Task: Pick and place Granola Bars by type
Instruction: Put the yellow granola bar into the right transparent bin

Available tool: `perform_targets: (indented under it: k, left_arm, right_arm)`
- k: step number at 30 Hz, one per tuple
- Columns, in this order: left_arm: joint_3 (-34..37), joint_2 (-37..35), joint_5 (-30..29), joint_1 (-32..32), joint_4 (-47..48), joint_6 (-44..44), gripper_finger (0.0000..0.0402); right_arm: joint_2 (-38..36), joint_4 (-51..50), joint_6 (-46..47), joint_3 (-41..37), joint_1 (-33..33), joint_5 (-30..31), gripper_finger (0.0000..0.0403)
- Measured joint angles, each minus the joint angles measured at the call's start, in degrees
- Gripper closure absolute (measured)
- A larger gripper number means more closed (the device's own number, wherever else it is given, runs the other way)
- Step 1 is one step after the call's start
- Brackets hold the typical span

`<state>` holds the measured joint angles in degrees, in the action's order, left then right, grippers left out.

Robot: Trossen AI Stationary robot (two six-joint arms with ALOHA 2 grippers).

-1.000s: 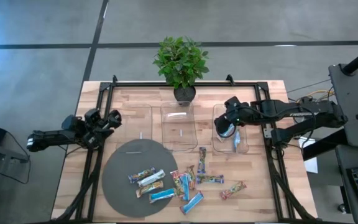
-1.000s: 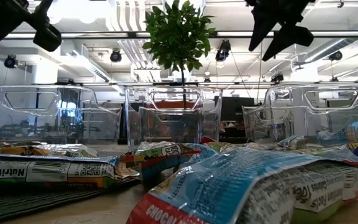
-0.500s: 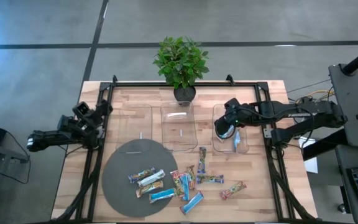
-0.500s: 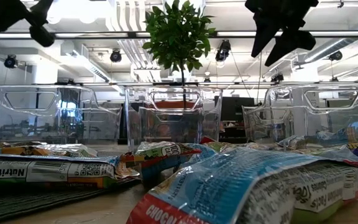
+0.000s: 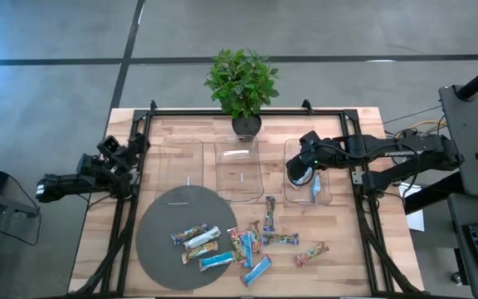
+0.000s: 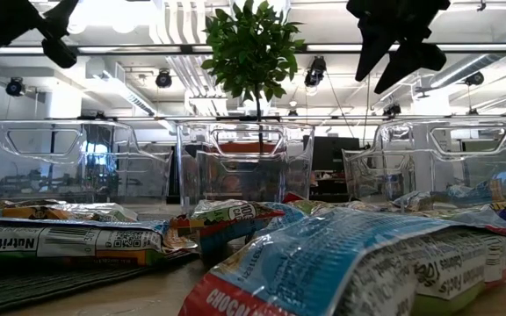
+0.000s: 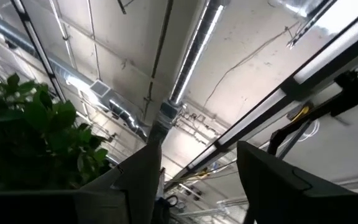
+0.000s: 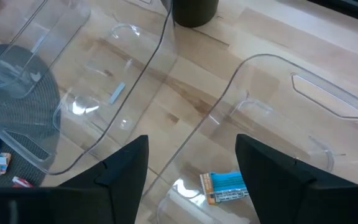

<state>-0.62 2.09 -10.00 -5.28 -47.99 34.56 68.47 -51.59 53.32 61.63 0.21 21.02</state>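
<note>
- The right gripper point(image 5: 299, 173) hung over the right clear tray point(image 5: 329, 196). Its two fingers were apart and held nothing.
- Two bars lay at the bottom of that right tray, below the fingers.
- The left gripper point(image 5: 131, 148) was off at the left edge of the table point(image 5: 347, 257), tipped up toward the ceiling. Its fingers were apart and held nothing too.
- The other granola bars point(image 5: 247, 241) lay in a loose bunch on the front part of the table.
- Some of them sat on the round grey mat point(image 5: 160, 224), and the others sat on the wood just beside it.
- The middle clear tray point(image 5: 239, 170) and the left clear tray point(image 5: 181, 166) stood in a row with the right one.
- A green plant point(image 5: 241, 83) in a dark pot stood at the back, behind the middle tray.
</note>
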Motion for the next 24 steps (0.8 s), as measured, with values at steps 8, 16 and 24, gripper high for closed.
perform_targets:
  k: [8, 16, 24]
  left_arm:
    - [0.0, 0.0, -0.1, 0.0, 0.0, 7.4, 0.0209]
    - [-0.8, 0.1, -0.7, 0.0, -0.4, 9.6, 0.0209]
    - [-14.8, 6.7, 0.7, 0.2, 28.5, 10.1, 0.0212]
  right_arm:
    - [0.0, 0.0, 0.0, 0.0, 0.0, 0.0, 0.0174]
    - [0.0, 0.0, 0.0, 0.0, 0.0, 0.0, 0.0176]
    - [0.0, 0.0, 0.0, 0.0, 0.0, -0.1, 0.0177]
